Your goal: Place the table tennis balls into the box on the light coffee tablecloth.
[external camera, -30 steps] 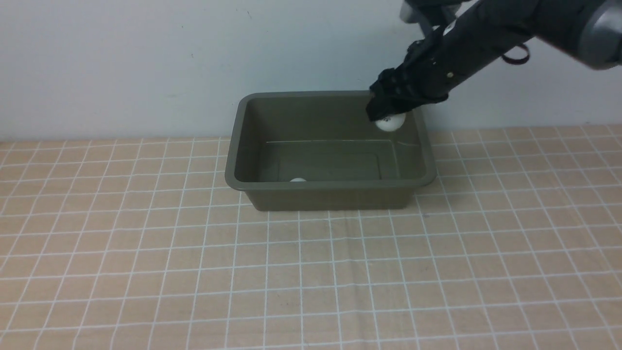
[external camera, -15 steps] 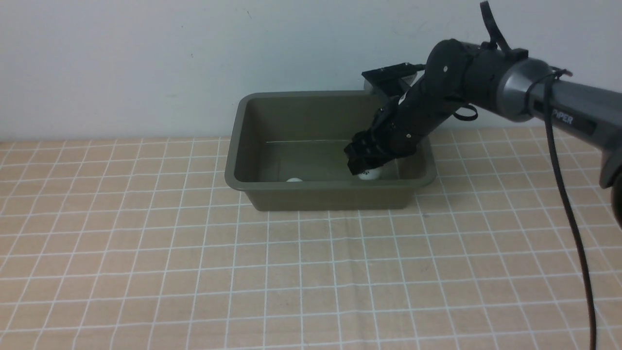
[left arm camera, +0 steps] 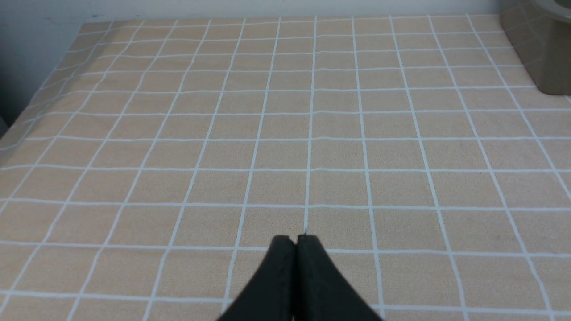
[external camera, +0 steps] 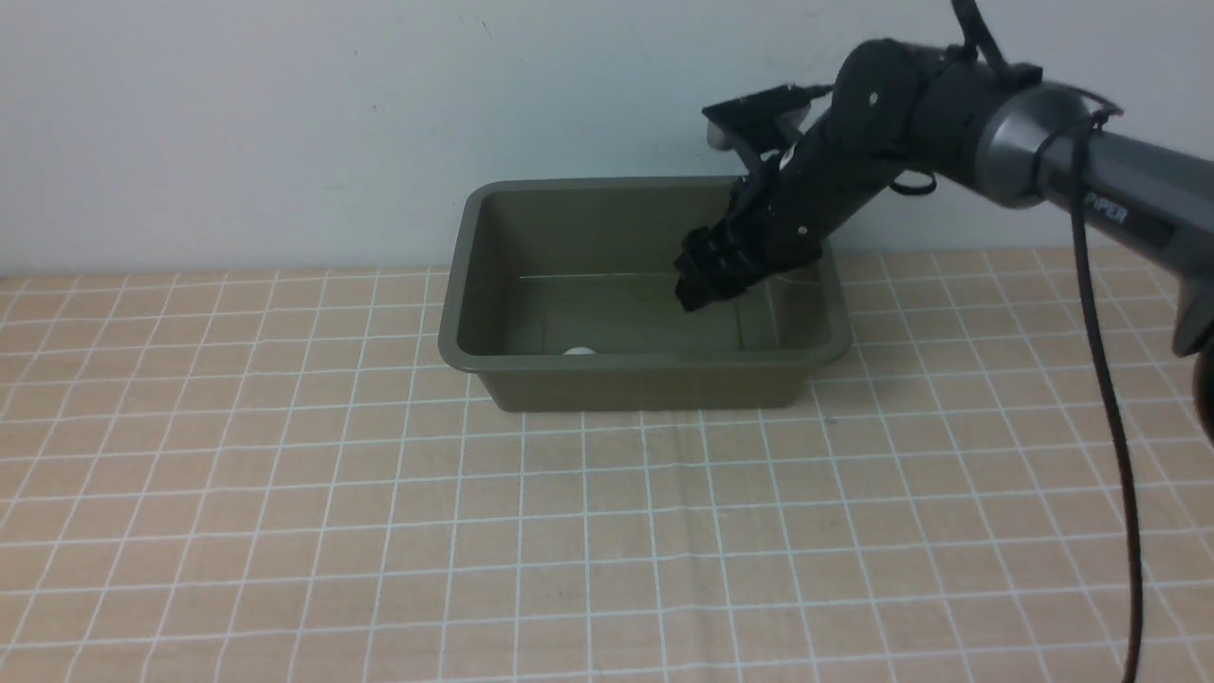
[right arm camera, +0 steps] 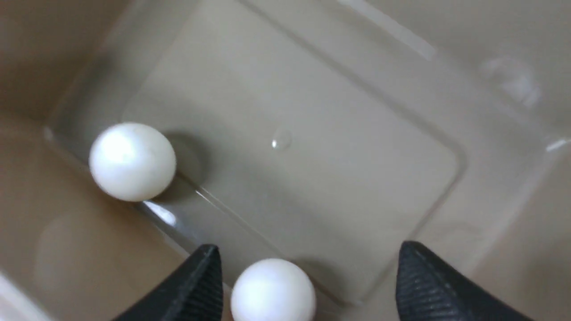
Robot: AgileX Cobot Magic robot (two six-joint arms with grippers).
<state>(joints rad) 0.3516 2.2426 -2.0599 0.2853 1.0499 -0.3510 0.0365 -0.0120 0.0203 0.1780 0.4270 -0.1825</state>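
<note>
Your right hand (right arm camera: 308,248) stands open over the table tennis balls (right arm camera: 132,161) in the box (external camera: 645,359); likely light, slick, so pinch across the middle.

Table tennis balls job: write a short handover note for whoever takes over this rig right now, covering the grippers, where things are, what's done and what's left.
Right gripper: open, down inside the box, holding nothing.
Left gripper: shut, empty, above the tablecloth.
One ball lies on the box floor against a wall. The other ball is also on the floor, below the open jaws, not gripped.
Done: both balls are in the box, which stands on the tablecloth.
Left: probably only lifting the right arm clear of the box.
</note>
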